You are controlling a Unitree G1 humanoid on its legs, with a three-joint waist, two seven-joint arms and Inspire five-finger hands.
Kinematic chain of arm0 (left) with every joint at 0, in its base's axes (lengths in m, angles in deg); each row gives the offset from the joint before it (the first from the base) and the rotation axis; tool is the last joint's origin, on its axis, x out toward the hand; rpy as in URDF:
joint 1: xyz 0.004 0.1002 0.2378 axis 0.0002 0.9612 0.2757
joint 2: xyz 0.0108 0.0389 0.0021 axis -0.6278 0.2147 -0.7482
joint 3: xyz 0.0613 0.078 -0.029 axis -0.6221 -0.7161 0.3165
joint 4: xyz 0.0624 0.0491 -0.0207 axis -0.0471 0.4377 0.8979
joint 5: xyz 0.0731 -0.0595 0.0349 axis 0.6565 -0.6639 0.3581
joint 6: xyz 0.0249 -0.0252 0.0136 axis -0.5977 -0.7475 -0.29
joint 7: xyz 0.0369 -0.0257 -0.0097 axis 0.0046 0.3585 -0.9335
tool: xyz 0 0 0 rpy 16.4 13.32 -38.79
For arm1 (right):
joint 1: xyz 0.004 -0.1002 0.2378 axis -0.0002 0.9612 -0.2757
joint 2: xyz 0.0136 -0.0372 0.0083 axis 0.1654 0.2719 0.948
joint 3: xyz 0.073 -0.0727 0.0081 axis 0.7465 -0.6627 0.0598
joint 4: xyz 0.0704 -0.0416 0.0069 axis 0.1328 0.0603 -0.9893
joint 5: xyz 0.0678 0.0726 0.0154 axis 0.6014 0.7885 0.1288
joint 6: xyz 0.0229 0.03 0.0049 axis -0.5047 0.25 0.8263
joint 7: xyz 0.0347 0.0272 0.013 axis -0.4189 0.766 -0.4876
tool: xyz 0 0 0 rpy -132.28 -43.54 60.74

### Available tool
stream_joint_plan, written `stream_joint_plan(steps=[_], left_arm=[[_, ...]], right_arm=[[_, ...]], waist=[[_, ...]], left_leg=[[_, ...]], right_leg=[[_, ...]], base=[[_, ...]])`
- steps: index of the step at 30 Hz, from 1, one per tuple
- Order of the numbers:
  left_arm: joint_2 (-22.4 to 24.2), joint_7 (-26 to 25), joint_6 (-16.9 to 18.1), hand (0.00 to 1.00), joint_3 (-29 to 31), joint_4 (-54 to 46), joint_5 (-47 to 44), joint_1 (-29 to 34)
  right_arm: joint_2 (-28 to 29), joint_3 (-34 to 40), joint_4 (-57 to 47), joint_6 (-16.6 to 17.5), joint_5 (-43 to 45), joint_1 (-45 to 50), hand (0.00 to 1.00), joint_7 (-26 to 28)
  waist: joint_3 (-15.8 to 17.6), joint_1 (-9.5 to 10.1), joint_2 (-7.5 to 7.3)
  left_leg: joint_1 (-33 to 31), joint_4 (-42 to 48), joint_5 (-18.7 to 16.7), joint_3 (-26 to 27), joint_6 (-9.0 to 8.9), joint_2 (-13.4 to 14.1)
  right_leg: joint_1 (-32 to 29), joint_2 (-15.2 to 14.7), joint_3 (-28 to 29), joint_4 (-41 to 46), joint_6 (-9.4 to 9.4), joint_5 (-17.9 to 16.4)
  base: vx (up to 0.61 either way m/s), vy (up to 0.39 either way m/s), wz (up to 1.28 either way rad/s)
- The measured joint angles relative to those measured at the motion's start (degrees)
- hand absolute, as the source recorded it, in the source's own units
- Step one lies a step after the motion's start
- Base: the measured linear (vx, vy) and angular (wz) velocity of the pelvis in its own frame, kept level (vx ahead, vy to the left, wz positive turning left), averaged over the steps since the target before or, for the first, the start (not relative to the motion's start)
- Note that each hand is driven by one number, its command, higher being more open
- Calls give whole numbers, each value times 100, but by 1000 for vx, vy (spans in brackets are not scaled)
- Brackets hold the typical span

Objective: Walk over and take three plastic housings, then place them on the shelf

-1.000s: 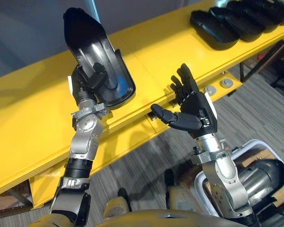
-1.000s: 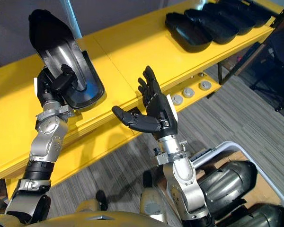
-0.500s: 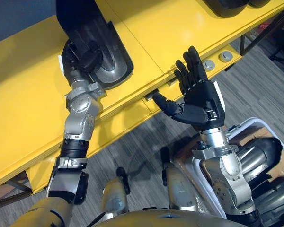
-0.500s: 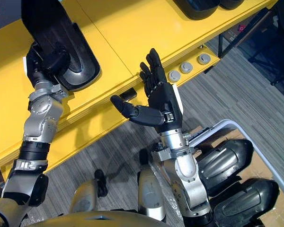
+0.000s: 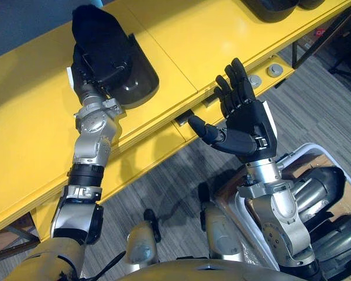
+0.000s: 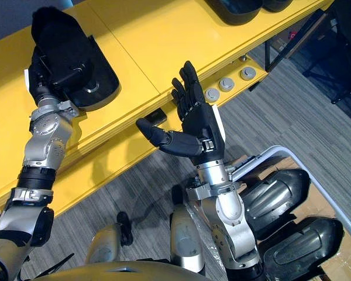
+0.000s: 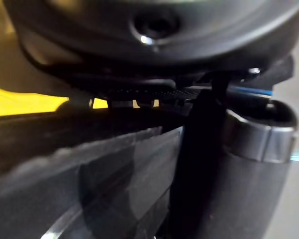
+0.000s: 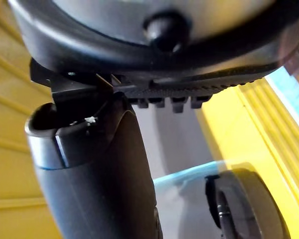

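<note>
Left hand (image 5: 97, 71): raised over the yellow shelf (image 5: 35, 129), fingers opening at the near part of a black plastic housing (image 5: 133, 84) and letting it go. The housing lies along the shelf top at the left, its rounded end toward the shelf's front edge and its narrow end pointing away toward the back. It looks set down on the yellow surface, though I cannot tell whether its full weight is on it. In the left wrist view the housing's glossy dark wall sits right against the hand.

Right hand (image 5: 247, 120): held in the air in front of the shelf's front edge, fingers straight and spread, thumb stretched out sideways. It holds nothing.

Three round grey fittings (image 5: 274, 70) sit on the shelf's lower lip just past the right hand.

Far right of the shelf top: other black housings (image 5: 270, 8), well apart from the one at the left hand.

Lower right, on the floor: white-rimmed bin (image 6: 276, 153) with dark housings in the bin (image 6: 276, 199).
</note>
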Motion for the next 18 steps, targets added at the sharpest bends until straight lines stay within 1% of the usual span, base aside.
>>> stream_joint_plan(steps=[2,5,9,11,14,15,17,18], left_arm=[[-37,27,7,100,64,20,-176,1],[-59,115,36,100,123,4,-484,8],[-73,228,-121,100,132,-126,-557,155],[-78,303,-286,100,133,-233,-565,297],[-87,403,-552,100,137,-234,-648,583],[-90,447,-597,100,149,-234,-644,648],[-127,595,-793,100,177,-234,-623,814],[-136,620,-813,100,187,-234,-593,866]], right_arm=[[0,1,0,3,-1,3,100,-4],[0,2,9,3,-6,45,100,-7],[-2,2,18,8,-13,53,100,-58],[-7,26,66,8,-11,60,100,-149],[-16,50,343,18,-13,69,100,-258],[-16,47,393,26,-13,69,100,-271],[-18,24,460,31,-13,67,100,-362],[-18,2,462,32,-12,64,100,-381]], waist=[[0,-37,0],[-4,-41,7],[-24,-57,23],[-175,-58,67],[-437,-55,135],[-500,-53,145],[-611,-35,188],[-650,-20,193]], left_leg=[[30,-58,23,0,-2,-15],[68,-170,96,-14,-3,-30],[262,-350,175,-67,-16,-44],[273,-440,201,-87,-23,-58],[473,-624,223,-135,-28,-73],[493,-652,226,-145,-28,-78],[619,-738,241,-211,-27,-101],[629,-755,241,-211,-27,-104]], right_leg=[[68,-7,-9,-139,-1,72],[164,-11,-33,-341,-12,182],[383,-7,-102,-538,-25,248],[408,-8,-118,-630,-23,275],[654,-9,-190,-817,-31,303],[677,-12,-203,-842,-31,303],[861,-27,-267,-943,-32,302],[869,-28,-270,-955,-32,302]], base=[[0,-4,2],[6,-7,3],[26,-7,5],[44,-1,5],[77,22,8],[60,29,11],[34,35,15],[5,30,9]])
